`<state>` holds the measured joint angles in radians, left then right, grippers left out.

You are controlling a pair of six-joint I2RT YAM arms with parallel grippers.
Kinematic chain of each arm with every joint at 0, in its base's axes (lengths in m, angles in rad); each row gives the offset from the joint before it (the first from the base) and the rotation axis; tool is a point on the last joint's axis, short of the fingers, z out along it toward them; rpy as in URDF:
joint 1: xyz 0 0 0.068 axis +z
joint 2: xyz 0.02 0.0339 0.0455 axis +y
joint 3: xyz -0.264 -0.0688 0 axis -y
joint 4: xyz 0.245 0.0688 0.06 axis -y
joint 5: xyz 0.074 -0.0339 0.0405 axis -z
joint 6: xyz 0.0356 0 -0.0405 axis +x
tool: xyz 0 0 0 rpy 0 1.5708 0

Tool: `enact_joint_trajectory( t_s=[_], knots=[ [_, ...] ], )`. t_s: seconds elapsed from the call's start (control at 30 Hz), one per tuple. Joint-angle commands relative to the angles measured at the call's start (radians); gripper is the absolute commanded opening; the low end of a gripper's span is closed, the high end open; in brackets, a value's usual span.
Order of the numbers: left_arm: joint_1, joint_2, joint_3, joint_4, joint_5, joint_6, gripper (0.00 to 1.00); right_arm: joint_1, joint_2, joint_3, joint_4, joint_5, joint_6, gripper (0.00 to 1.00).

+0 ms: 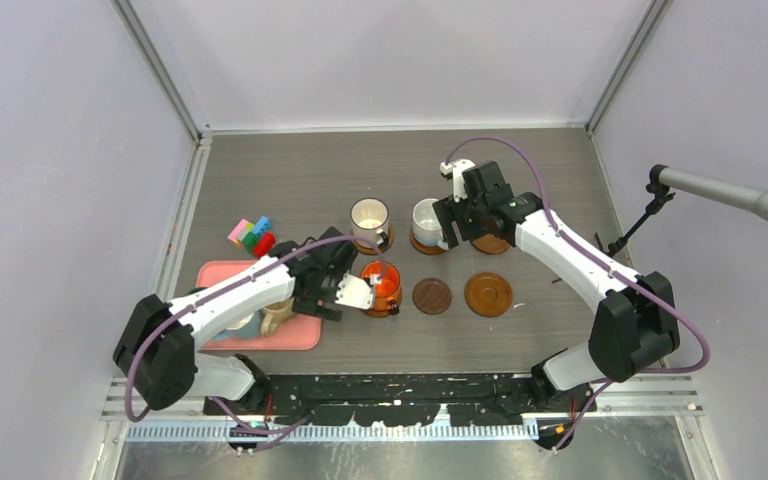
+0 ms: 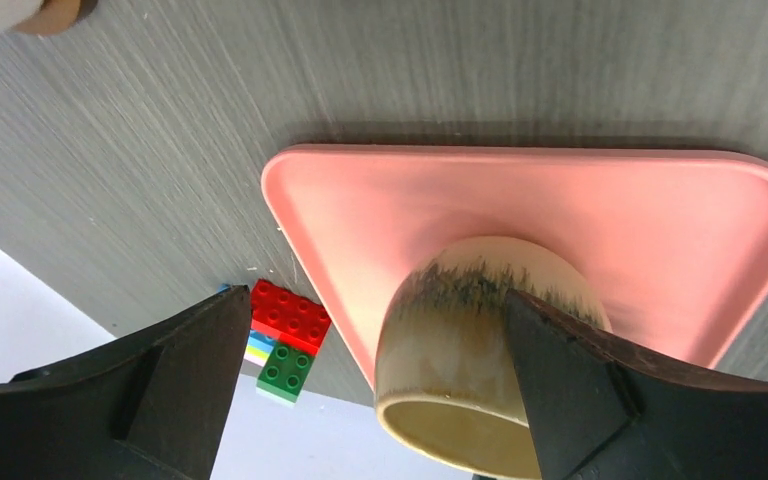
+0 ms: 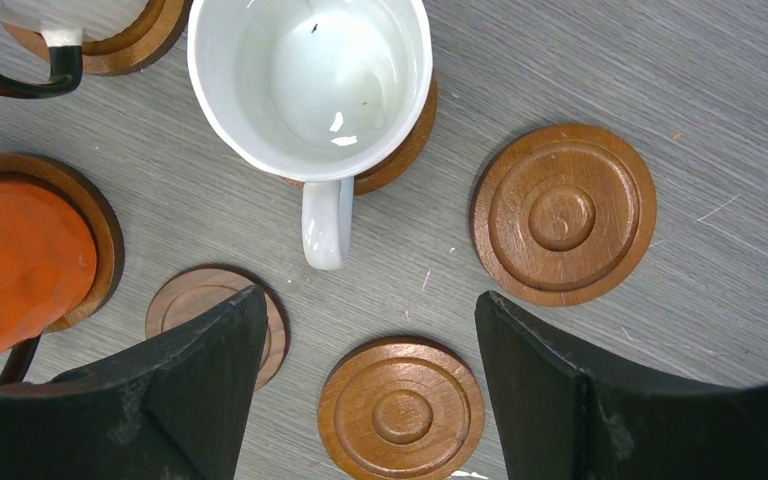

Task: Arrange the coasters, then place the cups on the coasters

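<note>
Count: six coasters, three bare, three under mugs. Four mugs clearly seen. One pink tray. Toy bricks: one small cluster, number not resolvable.

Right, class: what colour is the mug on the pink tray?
Tan with a dark speckled band; the mug shows best in the left wrist view.

The grey counter shows fine streaked grain; the pink rectangular tray is plain; the tan ceramic mug wears a dark speckled band; the round orange-brown wooden coaster carries concentric rings.
</note>
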<state>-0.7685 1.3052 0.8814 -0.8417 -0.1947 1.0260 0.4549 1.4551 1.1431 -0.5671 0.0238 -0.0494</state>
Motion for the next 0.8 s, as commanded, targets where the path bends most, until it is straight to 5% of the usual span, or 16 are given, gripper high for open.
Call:
enact_joint_trajectory(
  t_s=[0.0, 0.53, 0.77],
  knots=[
    [0.109, 0.057, 0.060, 0.063, 0.059, 0.046, 1.00, -0.007, -0.034, 0.036, -0.002, -0.005, -0.001, 0.81],
    [0.475, 0.264, 0.243, 0.036, 0.124, 0.094, 1.00, -0.010, -0.038, 0.040, -0.004, -0.009, -0.011, 0.81],
    [0.628, 0.351, 0.472, -0.107, 0.258, -0.069, 1.00, -0.005, -0.021, 0.133, -0.031, -0.109, 0.041, 0.78]
  ],
)
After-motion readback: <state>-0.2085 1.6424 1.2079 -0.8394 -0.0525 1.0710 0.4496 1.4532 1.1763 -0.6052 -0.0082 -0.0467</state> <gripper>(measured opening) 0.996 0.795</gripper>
